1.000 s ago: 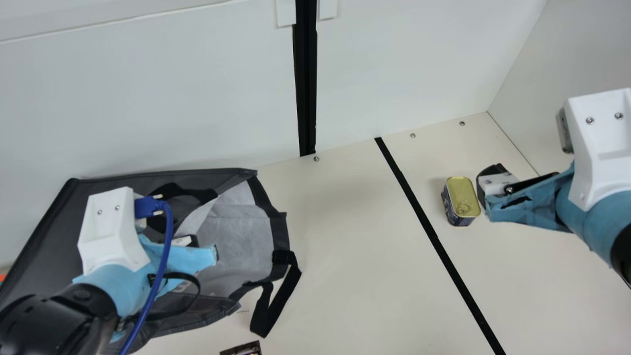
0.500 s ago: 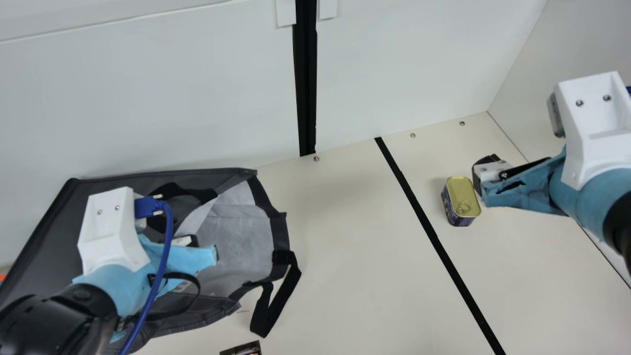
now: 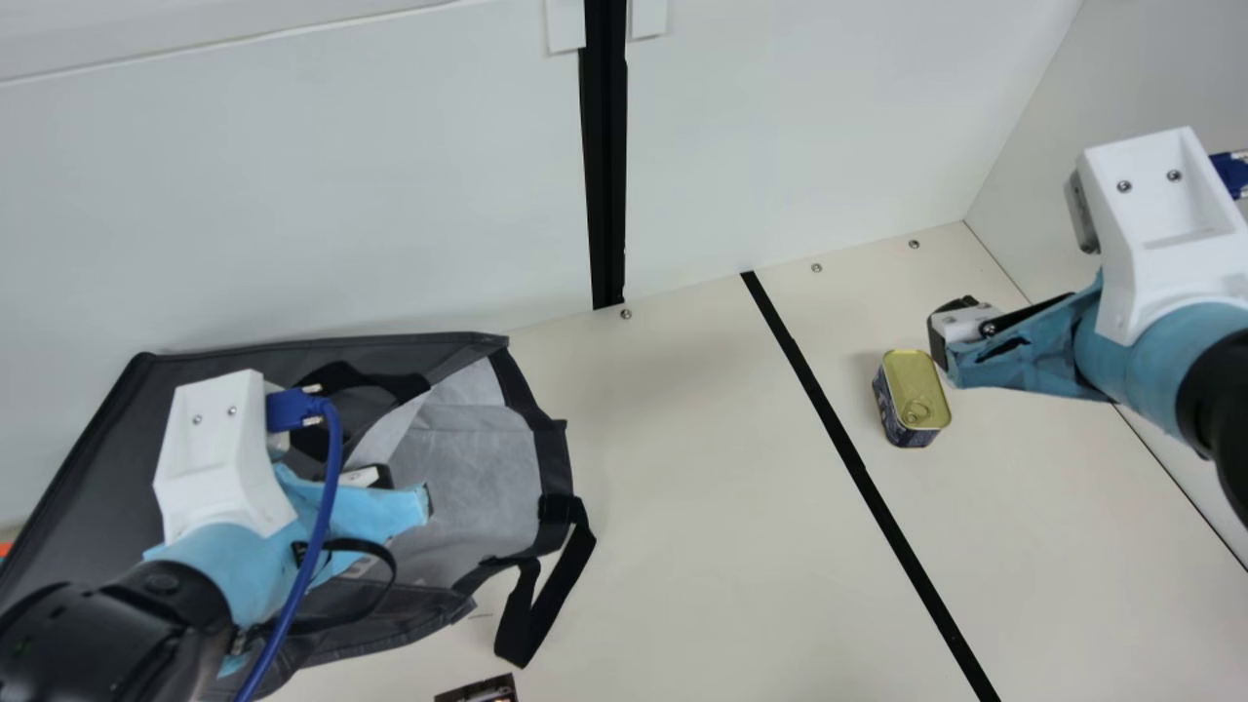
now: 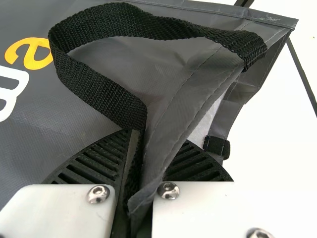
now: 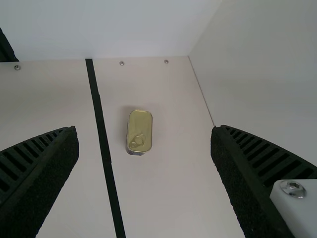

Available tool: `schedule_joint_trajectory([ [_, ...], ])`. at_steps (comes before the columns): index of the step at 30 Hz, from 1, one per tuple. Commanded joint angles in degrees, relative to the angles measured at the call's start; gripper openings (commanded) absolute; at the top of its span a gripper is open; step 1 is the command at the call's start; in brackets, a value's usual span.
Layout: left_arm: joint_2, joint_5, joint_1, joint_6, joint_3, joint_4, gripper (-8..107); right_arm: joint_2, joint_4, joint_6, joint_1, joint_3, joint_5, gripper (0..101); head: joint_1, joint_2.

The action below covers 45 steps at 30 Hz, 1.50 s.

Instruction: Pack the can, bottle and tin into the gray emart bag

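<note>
Left claw [image 3: 407,489]: narrow, clamped on gray bag [image 3: 88,487] by mouth edge and black strap [image 4: 96,91]. Right claw [image 3: 938,353]: spread wide, nothing between fingers, near tin [image 3: 912,390]. Tin on tabletop [image 3: 682,507], beside black stripe [image 3: 858,468], outside bag. Bag lying flattish, mouth facing stripe.

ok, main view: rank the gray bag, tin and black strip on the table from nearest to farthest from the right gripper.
From the right gripper:
1. Tin, right beside it, on its bag-facing side
2. Black strip, just beyond the tin
3. Gray bag, far left
</note>
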Motion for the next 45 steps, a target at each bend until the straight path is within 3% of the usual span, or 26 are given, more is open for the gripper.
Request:
schedule_joint_trajectory([
  [1,0.0,0.0,0.0,0.0,0.0,0.0,10,0.3,0.7,-0.7,-0.6,0.1,-0.3,91,-1.3,0.0],
  [45,0.0,0.0,0.0,0.0,0.0,0.0,10,10.4,14.1,-15.7,-15.4,7.7,-11.1,91,-1.3,0.0],
])
